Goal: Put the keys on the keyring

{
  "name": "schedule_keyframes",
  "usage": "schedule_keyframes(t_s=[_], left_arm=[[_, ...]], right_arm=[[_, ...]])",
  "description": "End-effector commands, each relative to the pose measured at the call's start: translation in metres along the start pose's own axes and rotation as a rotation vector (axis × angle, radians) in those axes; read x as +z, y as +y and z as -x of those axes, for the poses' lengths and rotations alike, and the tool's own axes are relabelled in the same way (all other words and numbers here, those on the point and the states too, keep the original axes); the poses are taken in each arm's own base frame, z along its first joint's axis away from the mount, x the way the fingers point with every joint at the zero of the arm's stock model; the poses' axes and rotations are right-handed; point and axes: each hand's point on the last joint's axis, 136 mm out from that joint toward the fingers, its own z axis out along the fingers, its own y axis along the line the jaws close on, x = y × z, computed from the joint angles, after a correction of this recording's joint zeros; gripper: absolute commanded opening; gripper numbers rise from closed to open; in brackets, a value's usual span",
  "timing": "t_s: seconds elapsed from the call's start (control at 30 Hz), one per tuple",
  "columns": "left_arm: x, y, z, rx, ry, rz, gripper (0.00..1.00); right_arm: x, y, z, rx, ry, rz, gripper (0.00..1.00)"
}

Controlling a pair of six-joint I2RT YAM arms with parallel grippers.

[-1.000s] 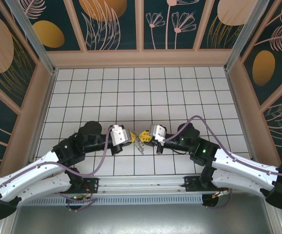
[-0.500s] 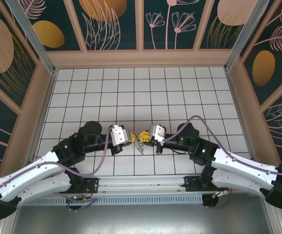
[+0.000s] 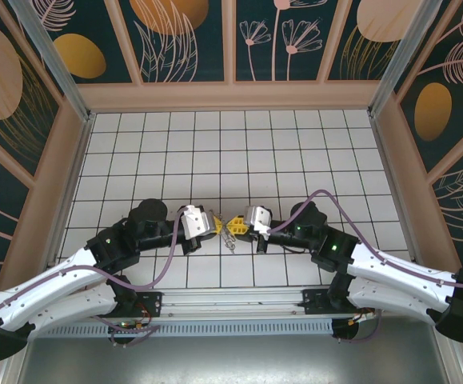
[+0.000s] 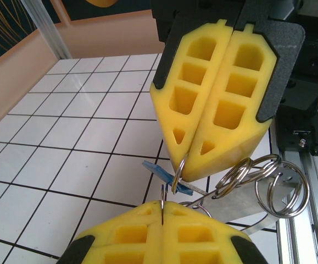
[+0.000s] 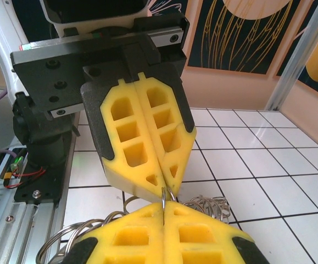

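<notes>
My left gripper (image 3: 213, 225) and right gripper (image 3: 235, 225) meet tip to tip above the front middle of the tiled floor. In the left wrist view the left gripper (image 4: 162, 204) is shut on a thin upright wire ring (image 4: 162, 192) of the keyring. Just above it, the right gripper (image 4: 185, 175) is shut on a second ring loop (image 4: 176, 175). That loop crosses the blue head of the key (image 4: 161, 171), and I cannot tell whether it is threaded. The key's silver blade (image 4: 208, 190) points right. More linked silver rings (image 4: 274, 184) hang beside the jaws.
In the right wrist view, loose coils of rings (image 5: 208, 206) dangle right of the pinch and more rings (image 5: 76, 234) left of it. The metal rail (image 3: 231, 302) with both arm bases runs along the near edge. Wooden walls (image 3: 231, 96) enclose the white tiles.
The right gripper's tip has shifted slightly and the dangling rings have shifted a little. Both grippers stay shut, tip to tip.
</notes>
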Motion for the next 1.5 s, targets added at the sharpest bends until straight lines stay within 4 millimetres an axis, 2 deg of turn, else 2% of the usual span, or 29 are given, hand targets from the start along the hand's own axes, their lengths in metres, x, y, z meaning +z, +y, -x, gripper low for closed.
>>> schedule_keyframes(t_s=[0.0, 0.3, 0.6, 0.87, 1.03, 1.47], left_arm=[[-0.007, 0.004, 0.025, 0.034, -0.07, 0.014, 0.0], [-0.006, 0.003, 0.024, 0.034, -0.067, 0.011, 0.0], [-0.003, 0.005, 0.022, 0.032, -0.057, 0.016, 0.0], [-0.002, 0.006, 0.023, 0.031, -0.061, 0.019, 0.0], [0.0, 0.009, 0.022, 0.022, -0.069, 0.035, 0.0], [0.004, 0.014, 0.02, 0.025, -0.086, 0.091, 0.0]], right_arm=[[-0.002, -0.001, 0.008, -0.027, -0.033, -0.013, 0.0], [-0.005, -0.011, 0.004, -0.016, -0.03, -0.07, 0.0], [-0.002, -0.004, 0.005, -0.007, -0.037, -0.021, 0.0], [0.003, 0.001, -0.003, 0.02, -0.026, 0.011, 0.0], [0.001, -0.008, 0.007, 0.063, -0.08, -0.041, 0.0], [0.008, -0.023, 0.0, 0.227, -0.121, -0.118, 0.0]])
